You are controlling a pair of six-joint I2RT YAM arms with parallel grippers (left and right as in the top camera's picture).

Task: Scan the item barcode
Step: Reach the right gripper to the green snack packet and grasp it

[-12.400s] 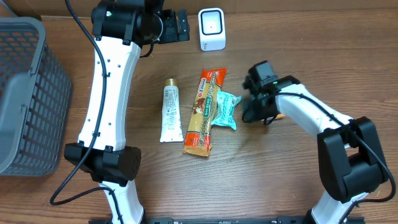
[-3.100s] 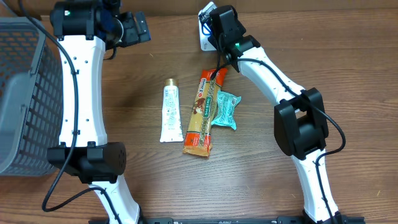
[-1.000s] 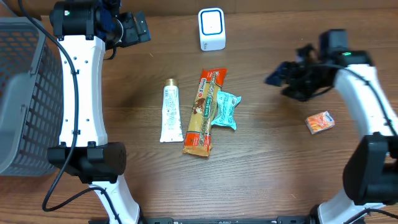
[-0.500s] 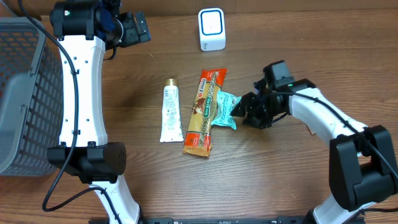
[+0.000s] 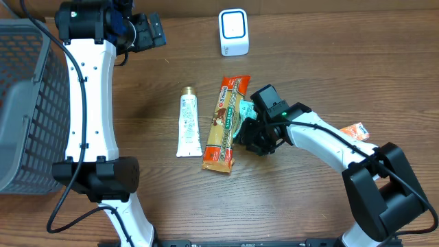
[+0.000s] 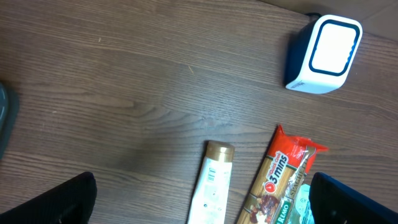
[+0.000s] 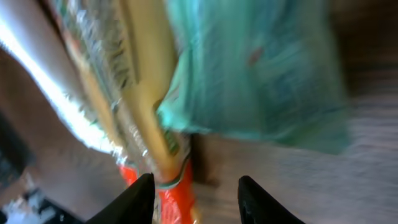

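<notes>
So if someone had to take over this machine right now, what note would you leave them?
Left tool: wide open, empty, at the back left, away from the items.
Right tool: down at the teal packet, jaws apart, no grip evident; the wrist view is blurred.
Items: teal packet against the orange 3mins pack, white tube beside that, scanner at the back, small orange box apart on the right.
Done: possibly the small orange box, judging by its place.
Left: grip the teal packet, show its barcode to the scanner; then pack and tube.
</notes>
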